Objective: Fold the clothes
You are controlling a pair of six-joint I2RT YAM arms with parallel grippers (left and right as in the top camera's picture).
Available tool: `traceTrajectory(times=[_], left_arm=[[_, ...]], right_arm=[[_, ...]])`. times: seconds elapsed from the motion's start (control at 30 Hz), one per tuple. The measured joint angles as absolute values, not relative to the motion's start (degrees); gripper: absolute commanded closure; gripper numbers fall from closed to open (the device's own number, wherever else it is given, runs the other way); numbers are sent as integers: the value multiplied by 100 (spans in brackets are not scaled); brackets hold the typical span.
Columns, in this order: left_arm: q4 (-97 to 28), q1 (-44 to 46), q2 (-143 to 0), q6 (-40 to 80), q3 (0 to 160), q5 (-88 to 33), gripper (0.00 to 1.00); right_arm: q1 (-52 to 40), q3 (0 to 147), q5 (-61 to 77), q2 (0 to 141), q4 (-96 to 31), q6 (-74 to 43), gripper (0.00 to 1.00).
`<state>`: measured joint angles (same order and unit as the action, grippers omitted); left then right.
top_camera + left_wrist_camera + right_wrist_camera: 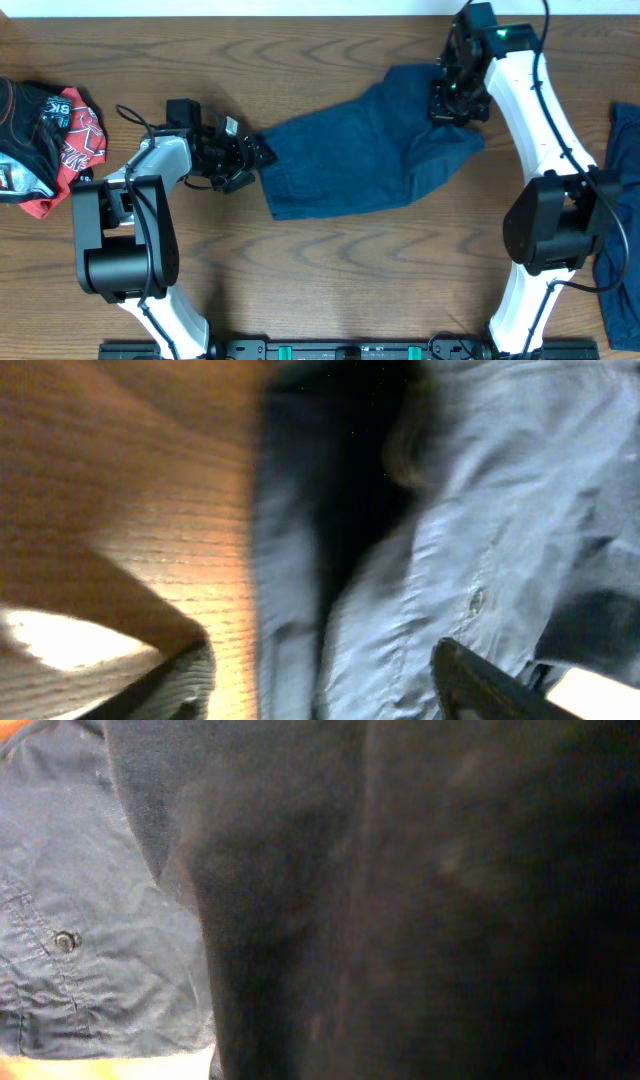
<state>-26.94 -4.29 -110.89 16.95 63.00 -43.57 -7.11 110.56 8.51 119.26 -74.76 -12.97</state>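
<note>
One of the clothes, a wrinkled navy-blue buttoned shirt, lies spread across the middle of the table. My left gripper is at its left edge, low over the wood. In the left wrist view the gripper is open, and the shirt's edge lies between the spread fingers. My right gripper is at the shirt's far right corner, shut on a raised fold of it. In the right wrist view dark cloth hangs right before the lens and hides the fingers. Button-placket cloth shows at the left.
A second navy garment hangs at the table's right edge, behind the right arm. A red, black and white printed garment is bunched at the far left. Bare wood table shows in front of the shirt.
</note>
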Motion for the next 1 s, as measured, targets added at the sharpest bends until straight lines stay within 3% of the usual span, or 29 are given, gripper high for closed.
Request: traceTrajectory(times=[0.03, 0.4, 0.47, 0.67, 1.0], left_arm=[[-2709, -427, -11089, 1688, 6300, -4300, 52], [-2851, -235, -11045, 1798, 6342, -3599, 52], [-2849, -152, -11021, 1804, 6348, -3481, 52], [-2845, 191, -11004, 1852, 6359, -3177, 68], [-2849, 366, -11002, 1968, 6368, -2950, 70]], right_arm=[[-674, 11056, 821, 11920, -7478, -1295, 99], [-624, 11059, 694, 11585, -7741, -1127, 99], [-753, 11059, 661, 11581, -7745, -1107, 99], [-1446, 11059, 652, 11581, -7734, -1105, 99], [-2217, 11059, 657, 11581, -7824, -1109, 99]])
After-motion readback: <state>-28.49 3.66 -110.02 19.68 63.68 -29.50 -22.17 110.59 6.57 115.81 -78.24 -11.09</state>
